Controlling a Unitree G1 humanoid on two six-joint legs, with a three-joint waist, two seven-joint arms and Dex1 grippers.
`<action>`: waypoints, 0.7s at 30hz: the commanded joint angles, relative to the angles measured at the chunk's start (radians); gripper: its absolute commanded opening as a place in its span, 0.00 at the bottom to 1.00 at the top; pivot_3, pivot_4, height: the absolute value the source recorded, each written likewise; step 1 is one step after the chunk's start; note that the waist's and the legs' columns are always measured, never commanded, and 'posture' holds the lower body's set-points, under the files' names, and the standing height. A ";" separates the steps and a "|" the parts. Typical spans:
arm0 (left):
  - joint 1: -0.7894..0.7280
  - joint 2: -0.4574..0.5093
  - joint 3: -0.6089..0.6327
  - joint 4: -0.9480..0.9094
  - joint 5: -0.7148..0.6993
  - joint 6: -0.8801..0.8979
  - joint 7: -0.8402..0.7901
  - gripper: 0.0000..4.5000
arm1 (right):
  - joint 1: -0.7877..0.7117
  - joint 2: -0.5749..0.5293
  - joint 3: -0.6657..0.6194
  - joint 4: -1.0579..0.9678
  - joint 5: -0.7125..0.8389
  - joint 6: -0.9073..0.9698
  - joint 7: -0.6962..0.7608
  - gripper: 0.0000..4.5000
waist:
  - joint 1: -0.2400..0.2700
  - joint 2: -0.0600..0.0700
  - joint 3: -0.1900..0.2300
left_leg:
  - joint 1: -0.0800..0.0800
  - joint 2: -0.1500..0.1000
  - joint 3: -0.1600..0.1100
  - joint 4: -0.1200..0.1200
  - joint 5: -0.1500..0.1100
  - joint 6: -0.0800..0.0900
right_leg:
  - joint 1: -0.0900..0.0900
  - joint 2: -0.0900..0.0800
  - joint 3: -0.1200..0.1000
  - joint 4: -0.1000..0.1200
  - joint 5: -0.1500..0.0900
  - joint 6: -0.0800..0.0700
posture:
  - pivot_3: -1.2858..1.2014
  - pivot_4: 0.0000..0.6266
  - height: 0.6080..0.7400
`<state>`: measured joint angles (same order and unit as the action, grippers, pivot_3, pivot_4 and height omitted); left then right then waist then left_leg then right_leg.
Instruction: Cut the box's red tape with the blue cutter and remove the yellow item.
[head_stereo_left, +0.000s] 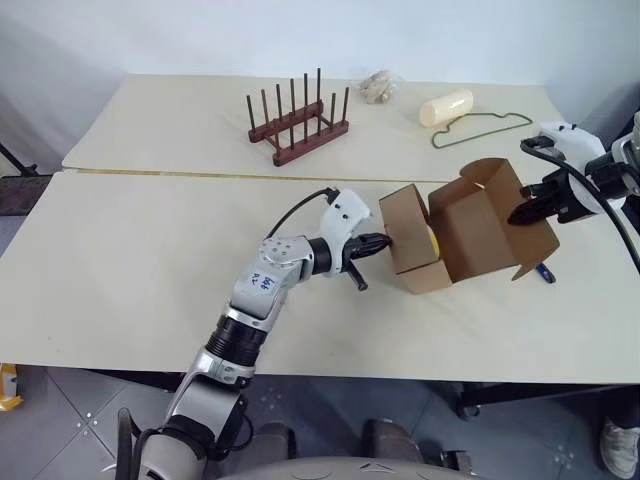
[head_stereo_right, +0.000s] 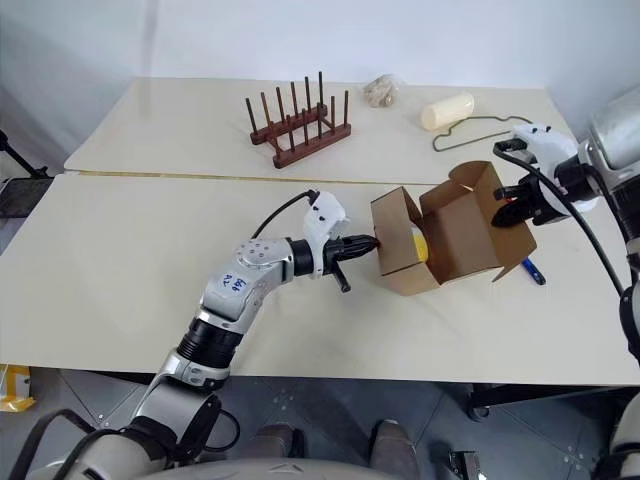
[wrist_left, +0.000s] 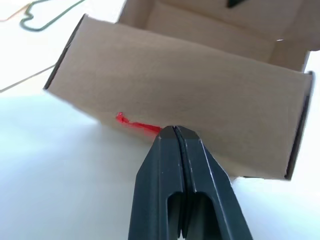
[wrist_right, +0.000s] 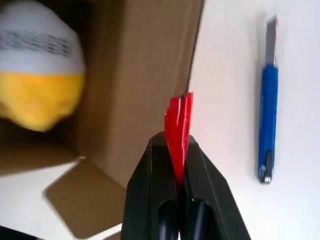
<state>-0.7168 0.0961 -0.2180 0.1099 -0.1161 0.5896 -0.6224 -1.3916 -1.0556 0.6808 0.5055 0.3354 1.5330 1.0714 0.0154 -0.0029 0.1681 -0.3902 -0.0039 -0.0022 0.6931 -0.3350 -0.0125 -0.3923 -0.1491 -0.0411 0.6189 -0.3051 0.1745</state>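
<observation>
One box (head_stereo_left: 470, 235) on tabletop (head_stereo_left: 150, 260), open, tipped on side, flaps spread. One yellow item (wrist_right: 37, 95) inside, mostly hidden by box wall; top half looks white in right wrist view. One cutter (wrist_right: 267, 100) flat on tabletop just beside box, partly hidden behind flap in head views. Red tape (wrist_right: 178, 132): one strip on flap edge pinched in right hand (wrist_right: 179, 142); another scrap on box side by left hand (wrist_left: 175, 131), fingers pressed together, empty. One rack (head_stereo_left: 298, 122), one cream cylinder (head_stereo_left: 446, 107), one green hanger (head_stereo_left: 480, 127) at far side
</observation>
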 joint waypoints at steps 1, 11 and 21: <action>0.018 0.002 -0.037 0.028 0.016 0.029 0.011 0.00 | 0.009 0.034 -0.026 -0.063 0.044 0.033 0.033 0.00 | 0.000 0.001 0.001 | 0.000 0.000 0.000 0.000 0.000 0.000 | 0.000 0.000 0.000 0.000 0.000 0.000 | 0.52 0.24 1.00; 0.052 0.012 -0.034 -0.041 0.011 0.061 0.028 0.00 | 0.069 0.055 -0.108 -0.126 0.076 0.081 -0.026 0.00 | 0.012 0.002 0.001 | -0.016 -0.002 -0.002 0.004 0.000 0.000 | -0.014 -0.001 -0.001 0.002 0.000 0.000 | 0.52 0.24 1.00; 0.124 0.159 0.004 -0.271 -0.005 0.235 0.018 0.19 | 0.181 0.085 -0.291 -0.165 0.117 0.081 -0.119 0.21 | 0.004 0.002 0.002 | -0.016 -0.001 0.000 0.003 0.000 0.000 | -0.017 -0.001 -0.001 0.002 0.000 0.000 | 0.52 0.24 1.00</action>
<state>-0.5976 0.2468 -0.2268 -0.0869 -0.0966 0.8075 -0.5960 -1.2009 -0.9732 0.4579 0.3720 0.4341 1.6111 0.9709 0.0198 -0.0005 0.1696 -0.4067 -0.0051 -0.0019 0.6960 -0.3349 -0.0125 -0.4091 -0.1504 -0.0417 0.6214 -0.3047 0.1747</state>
